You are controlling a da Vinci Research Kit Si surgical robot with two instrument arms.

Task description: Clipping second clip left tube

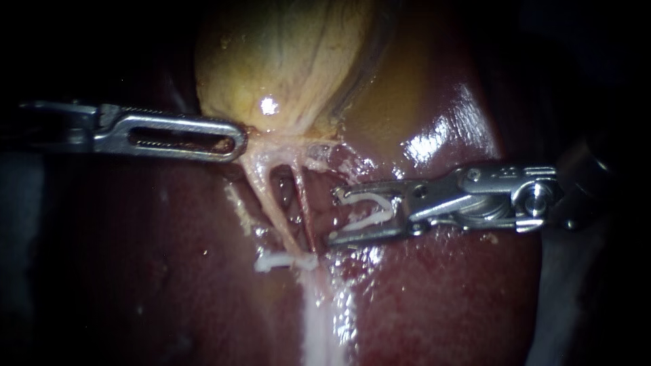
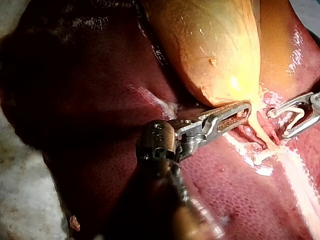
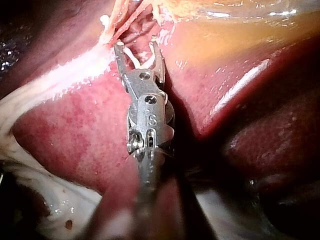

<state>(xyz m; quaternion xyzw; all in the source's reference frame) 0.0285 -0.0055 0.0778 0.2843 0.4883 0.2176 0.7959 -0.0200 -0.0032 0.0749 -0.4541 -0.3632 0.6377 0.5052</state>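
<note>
The right instrument (image 1: 336,217) is presented with its jaws spread in a V. A loaded clip (image 1: 369,209), white and open, is seated between them and touched by both, so it is gripped. The jaw tips are found just beside the thin reddish right tube (image 1: 303,196), apart from it. The left tube (image 1: 268,203), a pale strand, is located on the far side of that tube, outside the jaws. It is traced from the gallbladder (image 1: 285,61) down to a placed clip (image 1: 283,261), white, lying across the strands' lower end.

The left instrument (image 1: 239,139) is laid level, and its slotted, toothed jaws are closed on pale tissue at the gallbladder's lower end.

In the endoscope view only the slotted face of the left jaws is shown; in the left wrist view both are seen at a slant, pressed together on the tissue. In the right wrist view the right jaws are seen from behind, the clip's curved legs spanning the gap.

The gallbladder is noted as smooth, yellow-tan and veined, and the liver (image 1: 441,291) as dark red, wet and glossy. A white fibrous band (image 1: 319,325) is seen below the placed clip.
</note>
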